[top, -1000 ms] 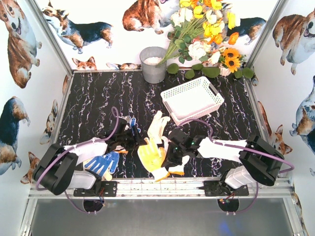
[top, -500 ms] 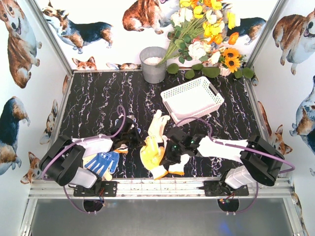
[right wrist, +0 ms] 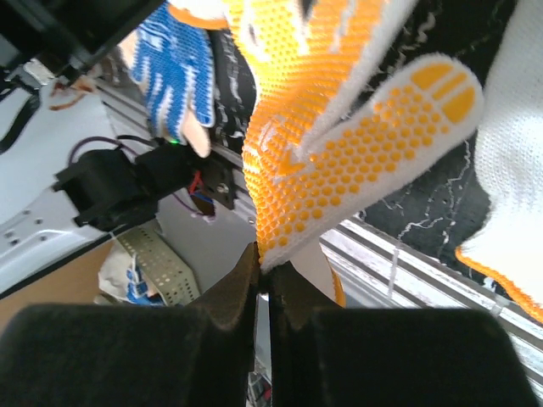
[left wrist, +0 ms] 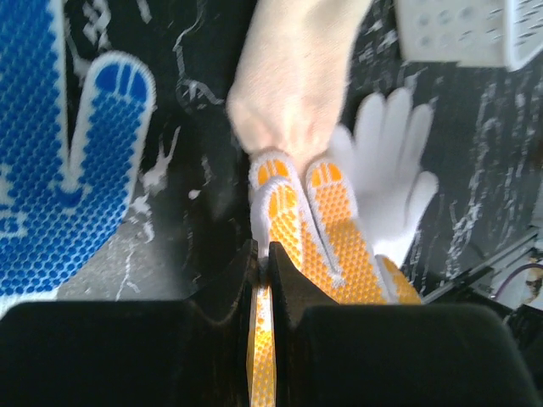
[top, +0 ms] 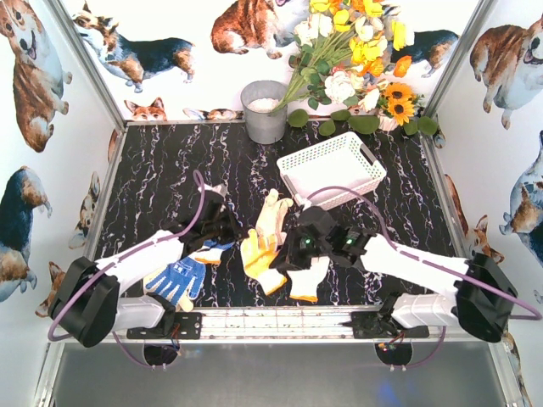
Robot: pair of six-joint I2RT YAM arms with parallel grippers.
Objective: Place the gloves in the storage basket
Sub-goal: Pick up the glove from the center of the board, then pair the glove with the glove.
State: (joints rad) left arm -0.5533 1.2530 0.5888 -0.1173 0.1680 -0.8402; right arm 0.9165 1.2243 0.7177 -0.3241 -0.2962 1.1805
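Spanning the gap between your two grippers, the yellow glove (top: pixel 259 257) hangs over the front middle of the table (top: pixel 170 170). Your left gripper (left wrist: pixel 263 254) has its jaws pinched narrow on one edge of it, and your right gripper (right wrist: pixel 263 261) has its jaws clamped on another edge. A cream glove (top: pixel 273 214) lies just behind, a white glove (top: pixel 311 273) just to the right, and a blue glove (top: pixel 174 280) to the left. The storage basket (top: pixel 331 170) stands close by at the back right, near the grey bucket (top: pixel 265 110).
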